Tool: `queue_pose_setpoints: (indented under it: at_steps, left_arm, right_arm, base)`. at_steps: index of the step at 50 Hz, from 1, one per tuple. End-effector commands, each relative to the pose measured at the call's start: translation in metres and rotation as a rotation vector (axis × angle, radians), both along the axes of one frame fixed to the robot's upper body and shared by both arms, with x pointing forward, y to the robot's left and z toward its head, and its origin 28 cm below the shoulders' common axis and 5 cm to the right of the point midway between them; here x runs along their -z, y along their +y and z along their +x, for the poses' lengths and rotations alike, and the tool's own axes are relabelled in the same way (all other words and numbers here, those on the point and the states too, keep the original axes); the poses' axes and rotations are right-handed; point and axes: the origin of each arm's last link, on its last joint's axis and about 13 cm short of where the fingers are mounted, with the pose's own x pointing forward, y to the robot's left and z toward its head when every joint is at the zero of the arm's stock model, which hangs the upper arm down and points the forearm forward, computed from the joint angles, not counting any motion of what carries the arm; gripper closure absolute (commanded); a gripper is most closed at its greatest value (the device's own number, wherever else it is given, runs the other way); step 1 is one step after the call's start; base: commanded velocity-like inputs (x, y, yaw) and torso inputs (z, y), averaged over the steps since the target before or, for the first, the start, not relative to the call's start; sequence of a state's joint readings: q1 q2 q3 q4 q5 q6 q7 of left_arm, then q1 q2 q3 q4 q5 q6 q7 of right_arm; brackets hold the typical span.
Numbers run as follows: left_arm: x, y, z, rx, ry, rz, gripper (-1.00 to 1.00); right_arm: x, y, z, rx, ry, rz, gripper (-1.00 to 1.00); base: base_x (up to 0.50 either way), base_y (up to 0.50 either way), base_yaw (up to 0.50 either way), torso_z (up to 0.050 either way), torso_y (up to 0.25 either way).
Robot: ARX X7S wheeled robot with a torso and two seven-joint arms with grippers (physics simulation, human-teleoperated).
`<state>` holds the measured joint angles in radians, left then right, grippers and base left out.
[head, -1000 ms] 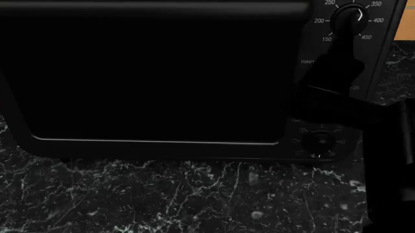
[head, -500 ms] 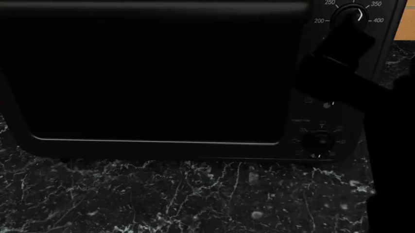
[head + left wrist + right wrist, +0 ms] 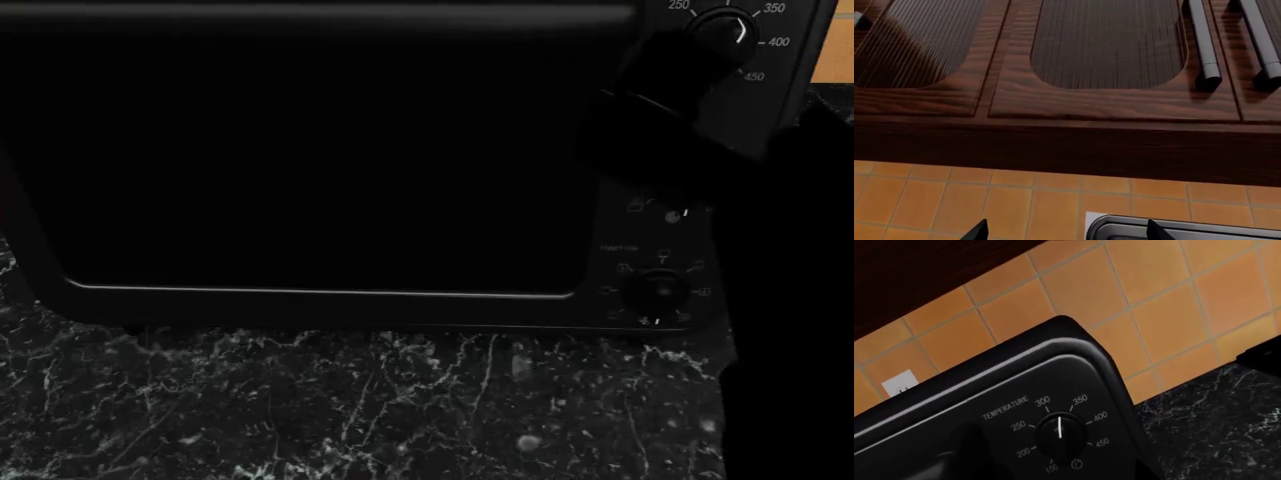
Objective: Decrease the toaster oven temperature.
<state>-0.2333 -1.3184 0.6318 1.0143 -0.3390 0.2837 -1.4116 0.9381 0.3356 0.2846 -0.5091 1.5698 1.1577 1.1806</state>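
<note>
The black toaster oven [image 3: 320,150] fills the head view, with its dark glass door on the left and its knobs on the right. The temperature knob [image 3: 722,26] is at the top right, and in the right wrist view [image 3: 1061,433] its white pointer sits between 300 and 350. My right gripper [image 3: 667,68] is a dark shape just below and left of that knob, covering the middle knob. Its jaws cannot be made out. The lower knob [image 3: 658,290] is in view. My left gripper [image 3: 1066,232] is open and empty, up near the oven's top corner [image 3: 1174,227].
The oven stands on a black marble counter [image 3: 374,410]. An orange tiled wall [image 3: 1167,305] is behind it, with a white outlet [image 3: 901,383] beside the oven. Dark wood cabinets [image 3: 1107,60] with metal handles [image 3: 1204,45] hang above.
My right arm has shifted up and left, off the temperature knob, and now covers the 150 and 200 marks. The knob pointer looks unchanged.
</note>
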Motion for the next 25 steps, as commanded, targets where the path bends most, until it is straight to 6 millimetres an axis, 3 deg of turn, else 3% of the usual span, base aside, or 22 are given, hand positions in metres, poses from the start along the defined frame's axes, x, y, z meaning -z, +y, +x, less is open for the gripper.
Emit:
queue_pose_setpoints:
  at_steps: [1, 25]
  left_arm:
    - [-0.007, -0.002, -0.002, 0.001, 0.001, 0.01, -1.0]
    - [-0.006, -0.004, -0.003, -0.006, 0.006, 0.015, -1.0]
  right_arm:
    - [0.0, 0.0, 0.008, -0.002, 0.009, 0.01, -1.0]
    - [0.001, -0.001, 0.025, -0.005, 0.029, 0.028, -1.0]
  base:
    - [0.0, 0.0, 0.0, 0.0, 0.0]
    - [0.0, 0.0, 0.0, 0.0, 0.0]
